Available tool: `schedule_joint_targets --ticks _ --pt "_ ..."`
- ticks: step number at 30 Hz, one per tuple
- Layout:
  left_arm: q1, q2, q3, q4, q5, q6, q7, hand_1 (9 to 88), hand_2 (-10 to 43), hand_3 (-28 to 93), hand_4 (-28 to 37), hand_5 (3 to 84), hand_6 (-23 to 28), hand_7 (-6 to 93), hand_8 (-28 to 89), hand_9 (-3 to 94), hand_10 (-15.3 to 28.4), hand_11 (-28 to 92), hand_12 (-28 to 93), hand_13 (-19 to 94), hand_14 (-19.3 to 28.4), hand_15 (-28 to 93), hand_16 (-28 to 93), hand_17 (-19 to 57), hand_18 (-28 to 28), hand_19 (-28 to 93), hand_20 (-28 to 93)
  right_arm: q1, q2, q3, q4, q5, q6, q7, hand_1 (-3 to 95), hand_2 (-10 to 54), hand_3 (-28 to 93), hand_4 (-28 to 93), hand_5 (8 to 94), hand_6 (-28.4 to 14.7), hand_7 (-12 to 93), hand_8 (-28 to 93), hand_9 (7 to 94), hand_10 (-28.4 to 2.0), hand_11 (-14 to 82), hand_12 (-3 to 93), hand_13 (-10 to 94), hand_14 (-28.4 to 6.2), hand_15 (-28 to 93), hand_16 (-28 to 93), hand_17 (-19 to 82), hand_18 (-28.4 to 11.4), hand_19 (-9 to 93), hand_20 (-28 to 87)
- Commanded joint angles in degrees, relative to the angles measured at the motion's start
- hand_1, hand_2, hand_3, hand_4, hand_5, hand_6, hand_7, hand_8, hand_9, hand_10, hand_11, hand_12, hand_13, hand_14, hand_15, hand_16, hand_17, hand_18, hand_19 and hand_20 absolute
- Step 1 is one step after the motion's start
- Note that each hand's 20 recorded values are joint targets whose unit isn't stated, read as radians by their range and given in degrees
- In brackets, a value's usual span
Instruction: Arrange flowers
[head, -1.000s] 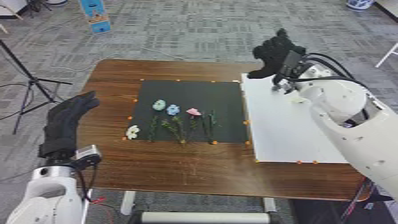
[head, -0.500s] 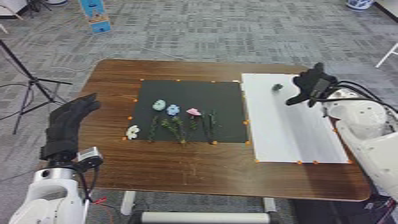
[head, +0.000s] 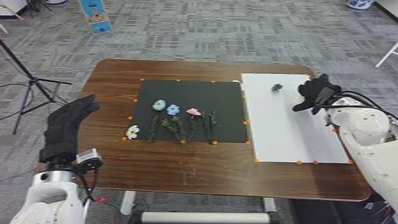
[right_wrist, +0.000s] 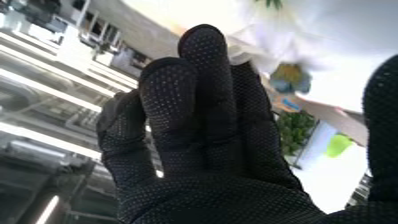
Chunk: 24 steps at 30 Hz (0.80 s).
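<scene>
In the head view, my right hand (head: 317, 93) is over the far right part of the white board (head: 289, 132), fingers curled. Left of it, a small dark grey-blue flower (head: 277, 87) lies on the board. On the black mat (head: 187, 90) are a pale green flower (head: 159, 105), a blue flower (head: 173, 109), a pink flower (head: 194, 112), a white flower (head: 133, 132) and several green stems (head: 182, 131). My left hand (head: 68, 122) stands open by the table's left edge. In the right wrist view, my right hand (right_wrist: 209, 145) has curled fingers; beyond them is a blurred blue-grey flower (right_wrist: 291, 77).
The brown table (head: 178, 172) carries the mat and the board side by side, with small orange markers (head: 215, 143) along their edges. A black tripod (head: 34, 80) stands on the floor at the left.
My right hand has come back from the board's far edge towards the robot and rightwards. The dark flower, partly covered before, is now in full view. The left hand has kept still.
</scene>
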Motion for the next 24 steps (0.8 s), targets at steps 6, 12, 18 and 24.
schedule_joint_targets --ticks 6,12,18,24 --pt "0.6 -0.97 0.02 -0.5 -0.39 0.39 0.04 24.9 16.5 71 -28.3 49.8 3.9 15.6 -9 51.4 13.2 20 10 37 12.8 11 -2 7.1 7.7 5 16 -2.4 -1.2 0.3 2.8 -12.0 -0.3 4.1 32.7 -8.9 67 -23 67.2 -0.1 25 -9 76.1 -13.1 39.6 33.1 70 -13.6 66 41 32 -25.2 78 67" --pt "0.7 -0.99 -0.17 -0.54 -0.73 0.39 0.18 24.9 16.6 70 -28.3 49.8 3.9 15.6 -9 51.4 13.2 20 10 37 12.9 11 -2 7.1 7.7 5 16 -2.5 -1.0 -0.1 2.4 -11.3 0.3 4.4 53.9 3.6 50 -22 73.7 1.0 27 13 82.2 -10.3 40.5 33.4 75 -10.6 66 41 37 -24.2 83 64" --pt "0.8 -0.9 -0.45 -0.65 -0.94 0.43 0.43 24.9 16.6 70 -28.3 49.8 4.0 15.5 -9 51.3 13.2 20 10 37 13.0 11 -2 7.1 7.8 5 16 -1.6 0.7 -1.6 0.0 -6.6 1.6 4.8 58.0 5.6 46 -23 73.9 1.3 28 16 82.4 -9.9 41.9 33.7 76 -9.8 67 42 38 -23.8 84 64" --pt "0.4 -0.27 -0.63 -0.51 -1.17 0.36 0.37 24.9 16.7 70 -28.3 49.8 4.0 15.5 -9 51.4 13.3 20 10 37 13.1 11 -2 7.1 7.7 5 16 2.7 5.6 -7.6 -6.3 4.0 5.8 7.7 58.2 5.8 47 -23 74.2 1.2 28 17 82.4 -10.0 42.7 34.0 76 -9.7 68 43 38 -23.7 84 65"
